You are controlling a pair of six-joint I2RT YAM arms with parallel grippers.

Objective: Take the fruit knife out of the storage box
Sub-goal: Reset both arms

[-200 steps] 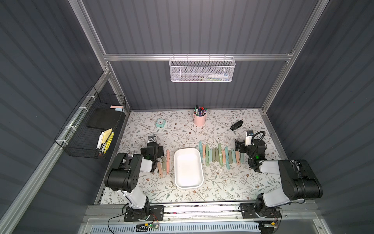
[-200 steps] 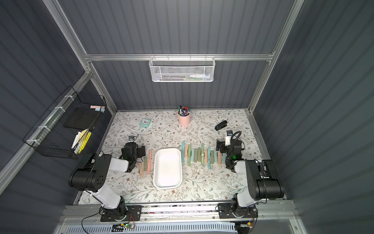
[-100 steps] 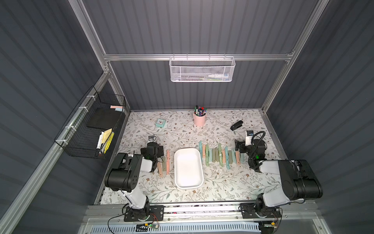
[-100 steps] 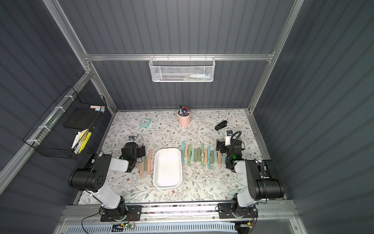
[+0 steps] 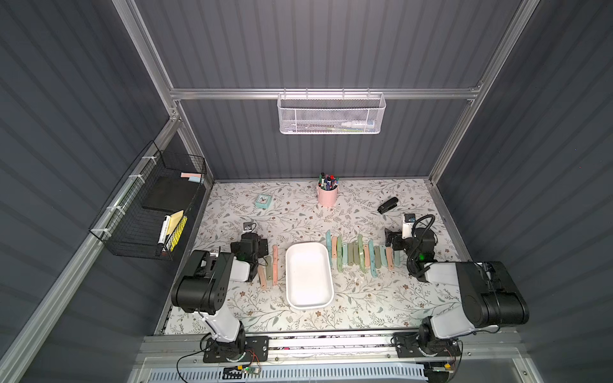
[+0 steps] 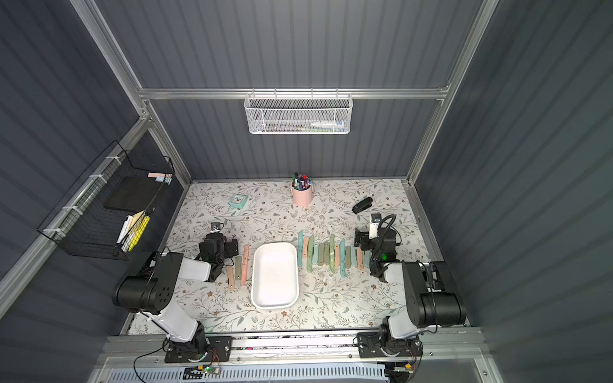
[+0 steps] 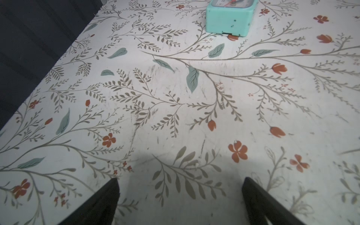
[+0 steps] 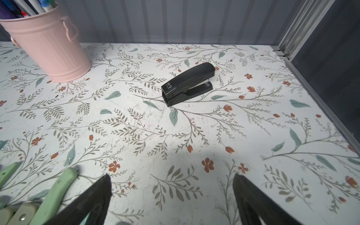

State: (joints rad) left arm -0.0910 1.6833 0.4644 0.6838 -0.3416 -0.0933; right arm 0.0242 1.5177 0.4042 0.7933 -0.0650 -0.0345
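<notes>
The white storage box (image 5: 308,277) (image 6: 274,277) lies mid-table in both top views, and its inside shows bare white. Pastel fruit knives lie outside it: a long row (image 5: 360,255) (image 6: 331,254) to its right and three (image 5: 269,268) (image 6: 239,268) to its left. My left gripper (image 5: 249,244) (image 6: 217,247) rests low just left of those three, open, over bare tabletop (image 7: 180,185). My right gripper (image 5: 403,236) (image 6: 373,237) sits at the right end of the row, open and empty (image 8: 172,181), with green knife handles (image 8: 58,187) beside one finger.
A teal clock (image 5: 263,201) (image 7: 229,17) stands ahead of the left gripper. A black stapler (image 5: 387,205) (image 8: 188,83) and a pink pen cup (image 5: 327,195) (image 8: 44,44) stand ahead of the right one. A black wire basket (image 5: 149,209) hangs on the left wall, a white mesh basket (image 5: 331,114) on the back wall.
</notes>
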